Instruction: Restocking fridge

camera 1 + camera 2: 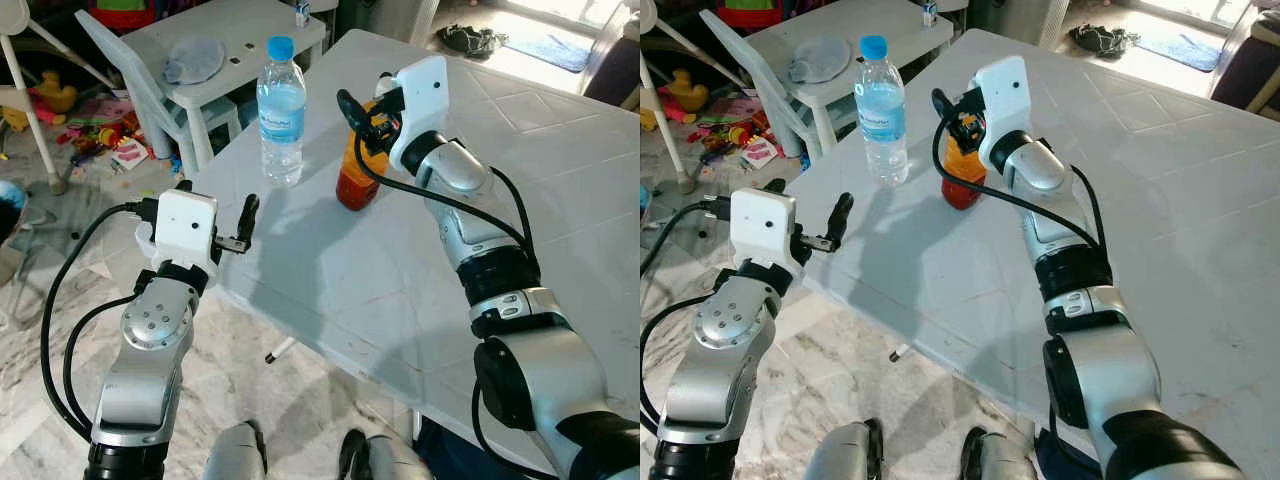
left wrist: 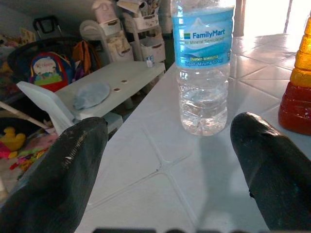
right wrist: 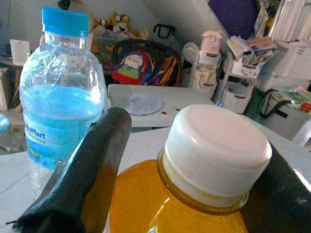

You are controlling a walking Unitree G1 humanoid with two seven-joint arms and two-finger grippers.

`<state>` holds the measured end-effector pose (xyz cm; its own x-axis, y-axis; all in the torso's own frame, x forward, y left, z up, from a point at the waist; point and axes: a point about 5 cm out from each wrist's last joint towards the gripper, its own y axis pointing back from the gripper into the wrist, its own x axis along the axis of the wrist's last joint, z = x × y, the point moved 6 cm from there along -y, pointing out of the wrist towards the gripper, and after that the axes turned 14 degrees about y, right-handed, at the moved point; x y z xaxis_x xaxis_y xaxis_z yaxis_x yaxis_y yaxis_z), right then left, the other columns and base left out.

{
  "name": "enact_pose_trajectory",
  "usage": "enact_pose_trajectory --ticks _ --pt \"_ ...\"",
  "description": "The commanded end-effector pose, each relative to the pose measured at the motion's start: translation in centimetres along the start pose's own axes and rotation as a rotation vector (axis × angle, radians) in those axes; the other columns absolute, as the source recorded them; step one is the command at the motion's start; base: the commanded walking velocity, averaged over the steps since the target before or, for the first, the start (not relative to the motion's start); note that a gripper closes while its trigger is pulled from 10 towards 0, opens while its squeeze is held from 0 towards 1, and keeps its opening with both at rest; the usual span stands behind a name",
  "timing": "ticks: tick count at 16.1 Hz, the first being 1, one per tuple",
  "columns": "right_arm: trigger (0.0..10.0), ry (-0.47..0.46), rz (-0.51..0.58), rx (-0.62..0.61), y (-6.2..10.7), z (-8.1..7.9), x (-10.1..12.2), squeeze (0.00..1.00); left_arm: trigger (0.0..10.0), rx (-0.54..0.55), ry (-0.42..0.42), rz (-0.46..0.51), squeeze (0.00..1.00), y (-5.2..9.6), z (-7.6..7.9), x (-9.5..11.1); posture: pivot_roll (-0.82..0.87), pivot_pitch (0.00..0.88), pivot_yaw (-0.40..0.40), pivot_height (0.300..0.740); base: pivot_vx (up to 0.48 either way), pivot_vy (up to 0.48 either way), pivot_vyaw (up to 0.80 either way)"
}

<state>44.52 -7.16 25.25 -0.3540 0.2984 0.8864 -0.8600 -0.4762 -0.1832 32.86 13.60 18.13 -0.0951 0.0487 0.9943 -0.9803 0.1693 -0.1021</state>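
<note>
**Left eye view: two bottles on the white bench, right fingers around the orange one**

Left eye view shows a large white bench with a tiled pattern, and two bottles standing upright near its far corner. Behind it, well apart, a smaller white table carries a grey cloth, with a white plastic chair tucked beside it and toys scattered on the marble floor.

The water bottle is clear plastic with a blue cap and a blue label, partly filled with water. Just beside it stands the juice bottle, orange in the body, darker red at its base, topped with a white screw cap.

The right gripper is at the juice bottle's upper part. In the right wrist view its two black fingers sit on either side of the neck and cap, close against them; whether they are pressing tight cannot be told.

The left gripper hovers at the bench's near edge, its fingers spread wide apart and holding nothing, pointed toward the water bottle.
</note>
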Motion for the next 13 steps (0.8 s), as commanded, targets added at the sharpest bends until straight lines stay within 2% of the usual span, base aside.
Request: enact_pose_trajectory --ticks 1,8,10,13 --pt "0.0 -0.007 0.008 -0.028 0.0 0.9 0.7 0.00 10.0 -0.027 0.006 -0.011 0.00 0.0 0.6 -0.1 0.16 0.144 -0.040 0.740 0.000 0.000 0.00" --pt "0.0 -0.058 -0.042 -0.040 0.9 1.5 0.2 0.00 10.0 -0.014 -0.010 -0.058 0.00 0.4 0.3 -1.1 0.15 0.118 -0.043 0.740 0.000 0.000 0.00" --pt "0.0 -0.039 0.026 -0.050 2.4 1.4 1.2 0.00 10.0 0.014 -0.001 -0.096 0.00 0.8 -0.7 -2.0 0.13 0.109 -0.046 0.740 0.000 0.000 0.00" --pt "0.0 -0.059 0.097 -0.110 4.2 1.0 2.2 0.00 10.0 0.056 0.043 -0.079 0.00 0.3 -1.3 -1.9 0.13 0.095 -0.055 0.740 0.000 0.000 0.00"
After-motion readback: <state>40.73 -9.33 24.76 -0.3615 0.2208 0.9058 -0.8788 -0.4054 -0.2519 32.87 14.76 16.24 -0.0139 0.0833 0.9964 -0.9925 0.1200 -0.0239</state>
